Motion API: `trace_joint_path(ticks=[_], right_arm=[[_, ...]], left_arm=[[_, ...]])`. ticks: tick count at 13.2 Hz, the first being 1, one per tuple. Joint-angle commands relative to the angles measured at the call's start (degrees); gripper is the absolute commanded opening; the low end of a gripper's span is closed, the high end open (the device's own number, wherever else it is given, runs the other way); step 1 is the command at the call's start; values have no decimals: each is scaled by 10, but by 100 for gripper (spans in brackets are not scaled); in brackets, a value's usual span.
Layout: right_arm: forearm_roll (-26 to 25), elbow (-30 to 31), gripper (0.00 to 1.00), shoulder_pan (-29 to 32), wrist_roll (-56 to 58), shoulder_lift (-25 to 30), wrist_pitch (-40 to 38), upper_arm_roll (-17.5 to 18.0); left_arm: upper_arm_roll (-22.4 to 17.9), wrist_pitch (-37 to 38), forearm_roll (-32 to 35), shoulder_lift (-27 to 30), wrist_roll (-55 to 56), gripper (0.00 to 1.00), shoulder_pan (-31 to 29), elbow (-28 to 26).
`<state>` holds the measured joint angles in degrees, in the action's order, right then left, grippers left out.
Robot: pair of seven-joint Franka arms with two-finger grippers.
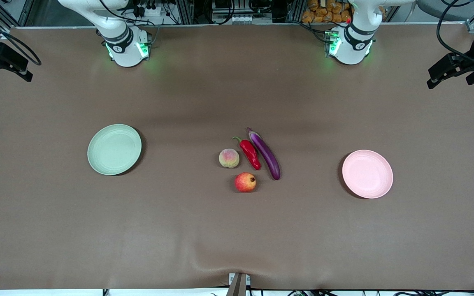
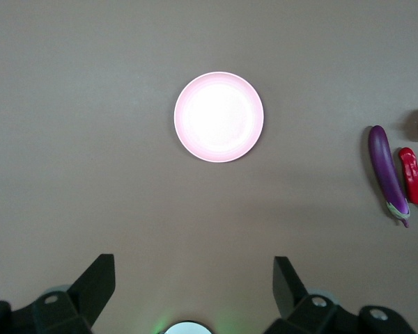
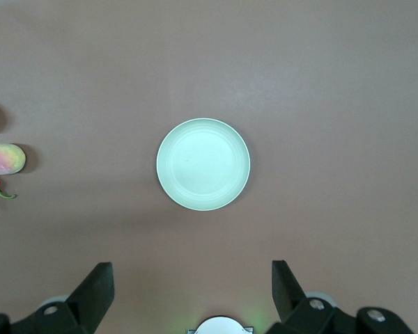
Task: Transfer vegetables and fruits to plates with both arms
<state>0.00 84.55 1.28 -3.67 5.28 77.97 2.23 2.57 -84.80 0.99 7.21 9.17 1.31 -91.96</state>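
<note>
Bench point(image 1: 56, 230) set, nothing moved onto a plate yet.

Produce sits in one tight cluster mid-bench. Eggplant point(image 1: 266, 154) is the member toward the left arm's end; its long axis runs 11 to 5 o'clock in the front view, pale stem end at 11. Chili point(image 1: 250, 153) lies just beside it and near parallel, green stem at 11. Peach point(image 1: 229, 158) is at the cluster's 9 o'clock, toward the right arm's end. Pomegranate point(image 1: 245, 182) is at 6 o'clock, nearest the front camera. Whether any of them touch, I can't tell.

Green plate point(image 1: 114, 149) lies at the cluster's 9 o'clock, well apart, on the right arm's end. Pink plate point(image 1: 367, 174) lies at about 4 o'clock, well apart, on the left arm's end. Both bare.

Left claw point(image 2: 194, 282): fingers spread wide, gripping nothing, hanging high over the pink plate point(image 2: 219, 117); eggplant point(image 2: 388, 169) and chili point(image 2: 413, 175) show at the edge of its wrist view. Right claw point(image 3: 193, 284): fingers likewise spread, empty, high over the green plate point(image 3: 203, 164); peach point(image 3: 5, 158) at the edge of its view. (Both claws show in the front view, as do the bases.)

Judgement: the left arm is nearer the eggplant and chili, the right nearer the peach; the pomegranate is about even. An eggplant grasp should close across the 11–5 axis, not along it.
</note>
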Motion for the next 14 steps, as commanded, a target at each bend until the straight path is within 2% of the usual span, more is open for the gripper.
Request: trace_joint_path(ticks=[1, 14], right_arm=[[2, -10, 100, 19, 10, -2, -9, 12], [3, -6, 100, 18, 9, -3, -11, 11]], left_arm=[[2, 26, -6, -6, -11, 100, -8, 16], [3, 31, -8, -7, -19, 100, -4, 17]])
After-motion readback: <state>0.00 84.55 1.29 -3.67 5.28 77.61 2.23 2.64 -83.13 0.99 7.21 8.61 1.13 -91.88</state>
